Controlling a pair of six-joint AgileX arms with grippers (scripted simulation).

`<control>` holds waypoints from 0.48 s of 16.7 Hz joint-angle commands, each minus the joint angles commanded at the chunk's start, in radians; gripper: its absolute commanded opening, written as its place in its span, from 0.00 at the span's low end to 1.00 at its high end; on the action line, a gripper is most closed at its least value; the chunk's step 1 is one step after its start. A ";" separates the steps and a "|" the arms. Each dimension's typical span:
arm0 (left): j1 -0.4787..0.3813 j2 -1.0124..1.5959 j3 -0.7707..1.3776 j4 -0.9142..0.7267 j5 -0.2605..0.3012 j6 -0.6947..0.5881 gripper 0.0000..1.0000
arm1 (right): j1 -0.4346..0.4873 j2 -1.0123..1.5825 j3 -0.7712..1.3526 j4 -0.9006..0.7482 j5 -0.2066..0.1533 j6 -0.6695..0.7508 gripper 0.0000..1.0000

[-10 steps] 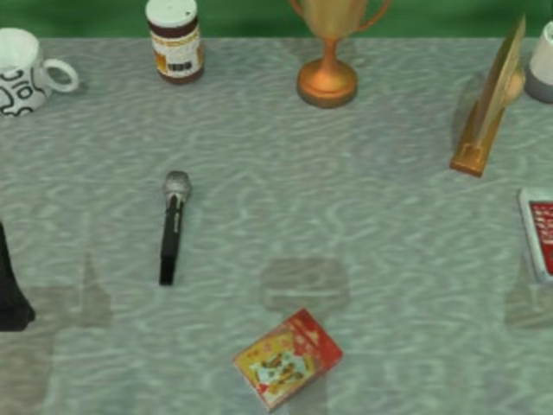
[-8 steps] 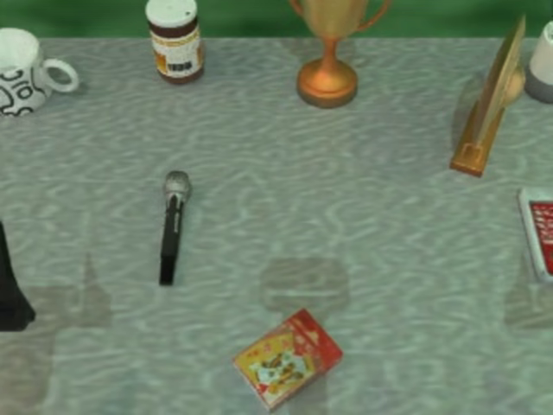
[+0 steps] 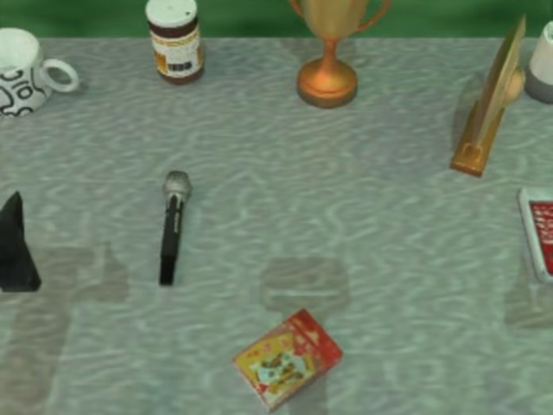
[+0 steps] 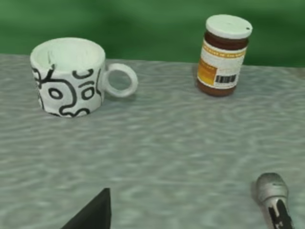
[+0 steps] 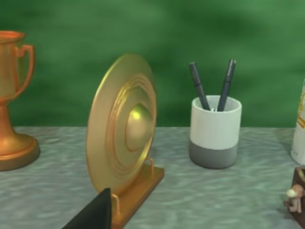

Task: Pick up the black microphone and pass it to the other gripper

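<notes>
Microphone: the black microphone [image 3: 170,226] lies flat on the tabletop's left half, mesh head toward the far edge, handle toward the near edge.
Nearer arm: left pincer [image 3: 16,249] at the left edge, well apart from it; finger spread cannot be told.
Right arm: out of the top view.

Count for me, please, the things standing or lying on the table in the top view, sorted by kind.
Gold awards: 2, the trophy and the disc on a stand
Cups: 2, the mug and the pen cup
Jar: 1
Microphone: 1
Card box: 1
Red-and-white thing, cut off at the right edge: 1
Total: 8
</notes>
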 joint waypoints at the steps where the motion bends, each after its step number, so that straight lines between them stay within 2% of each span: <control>1: -0.017 0.093 0.067 -0.046 -0.001 -0.016 1.00 | 0.000 0.000 0.000 0.000 0.000 0.000 1.00; 8: -0.146 0.847 0.567 -0.402 -0.008 -0.135 1.00 | 0.000 0.000 0.000 0.000 0.000 0.000 1.00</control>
